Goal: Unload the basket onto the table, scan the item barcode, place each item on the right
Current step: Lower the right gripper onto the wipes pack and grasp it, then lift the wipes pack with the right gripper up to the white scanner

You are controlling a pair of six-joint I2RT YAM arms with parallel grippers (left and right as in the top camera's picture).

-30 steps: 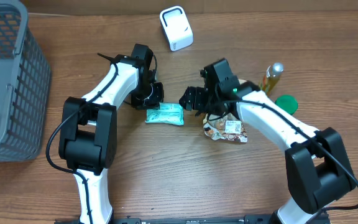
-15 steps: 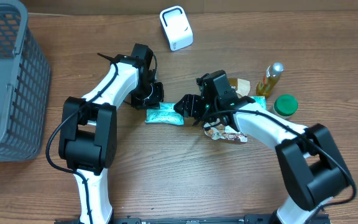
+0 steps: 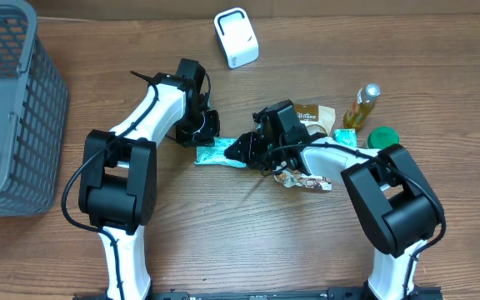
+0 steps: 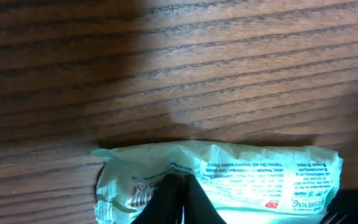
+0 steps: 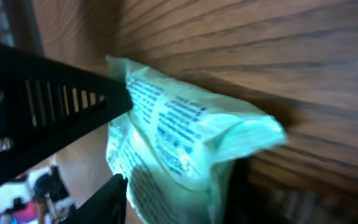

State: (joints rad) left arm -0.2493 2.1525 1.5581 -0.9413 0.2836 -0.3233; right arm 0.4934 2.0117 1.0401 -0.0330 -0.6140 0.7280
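Wood-grain table [image 3: 223, 242] carries the green packet [image 3: 220, 153] at frame centre, left gripper [image 3: 204, 142] clamped on one end, right gripper [image 3: 238, 150] straddling the other, grip unclear; seemingly mid-grasp, next comes presenting its barcode to the white scanner [image 3: 236, 37], upper centre.

The surface [image 3: 223, 242] is dark brown wood with a fine streaky grain and a low satin sheen. The packet [image 3: 220, 153] is thin pale-green plastic film, glossy, crinkled and printed with small text. The right gripper [image 5: 124, 140] has fingers [image 5: 42, 106] of matt black plastic with moulded slots. The basket [image 3: 47, 92] is a matt grey plastic lattice. The scanner [image 3: 237, 38] has a smooth white plastic shell. The bottle [image 3: 362, 107] looks clear and glossy, with a shiny metallic cap. The lid [image 3: 382, 139] is smooth green plastic. The wrapper [image 3: 305, 175] is crumpled brown film.
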